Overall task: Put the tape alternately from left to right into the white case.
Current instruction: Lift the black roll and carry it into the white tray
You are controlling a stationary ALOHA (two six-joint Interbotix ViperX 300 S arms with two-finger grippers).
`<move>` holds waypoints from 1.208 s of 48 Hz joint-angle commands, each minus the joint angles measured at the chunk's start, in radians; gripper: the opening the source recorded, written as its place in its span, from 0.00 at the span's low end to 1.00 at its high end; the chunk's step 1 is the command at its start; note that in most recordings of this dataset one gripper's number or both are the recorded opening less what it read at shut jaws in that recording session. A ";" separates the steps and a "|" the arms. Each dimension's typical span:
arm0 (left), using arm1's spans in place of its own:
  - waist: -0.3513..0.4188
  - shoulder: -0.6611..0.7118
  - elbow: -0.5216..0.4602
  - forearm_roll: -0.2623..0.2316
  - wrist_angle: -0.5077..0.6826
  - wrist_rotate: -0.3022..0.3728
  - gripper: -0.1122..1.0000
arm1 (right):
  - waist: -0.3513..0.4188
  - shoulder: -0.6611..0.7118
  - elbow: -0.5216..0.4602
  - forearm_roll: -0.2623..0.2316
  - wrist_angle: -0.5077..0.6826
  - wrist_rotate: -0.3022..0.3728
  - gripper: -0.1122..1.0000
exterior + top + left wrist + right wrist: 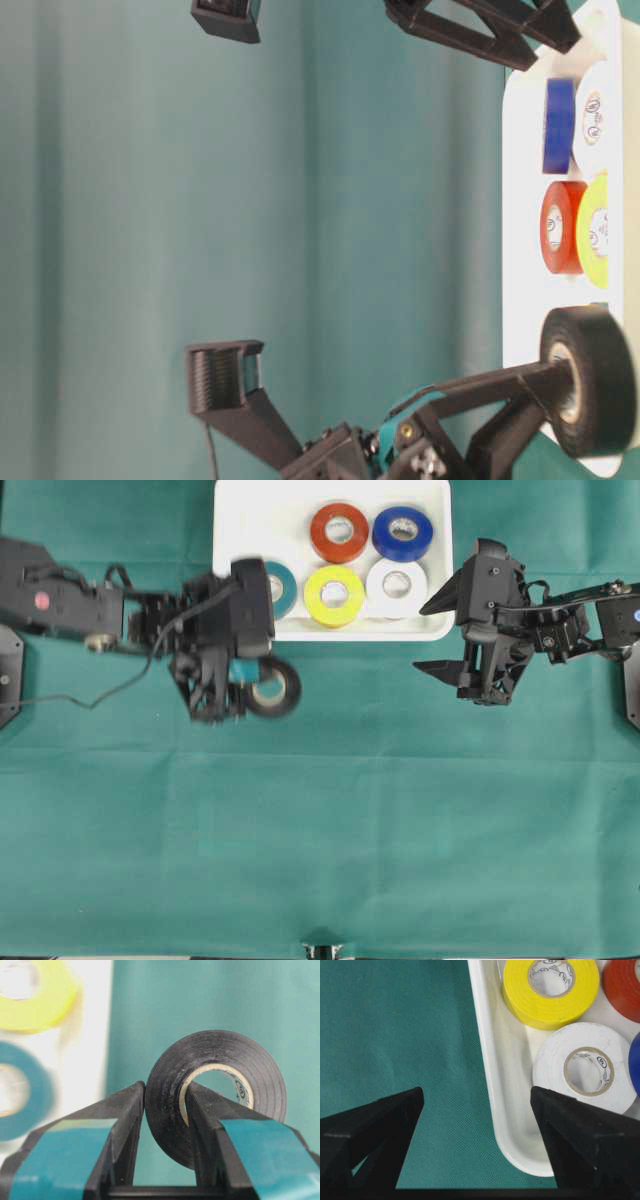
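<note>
Black tape roll (215,1095), ribbed matte winding, pale cardboard core.

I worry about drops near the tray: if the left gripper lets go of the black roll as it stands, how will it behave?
The black roll is held roughly flat, so it would probably drop and land flat. It looks stiff: the left gripper pinches its wall without denting it.

Count on inspection: six tape rolls, one each of black roll (273,687), teal roll (282,588), yellow roll (334,596), white roll (397,586), red-orange roll (339,532), blue roll (403,533). One white case (245,520). Two grippers.
</note>
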 commanded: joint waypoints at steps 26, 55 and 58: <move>0.302 0.020 -0.008 0.003 -0.063 0.101 0.31 | 0.008 -0.009 -0.008 0.000 -0.006 0.002 0.70; 0.391 0.080 -0.028 0.003 -0.130 0.103 0.31 | 0.011 -0.011 -0.008 0.000 -0.006 0.002 0.70; 0.391 0.080 -0.029 0.003 -0.130 0.103 0.31 | 0.011 -0.011 -0.008 0.002 -0.008 0.002 0.70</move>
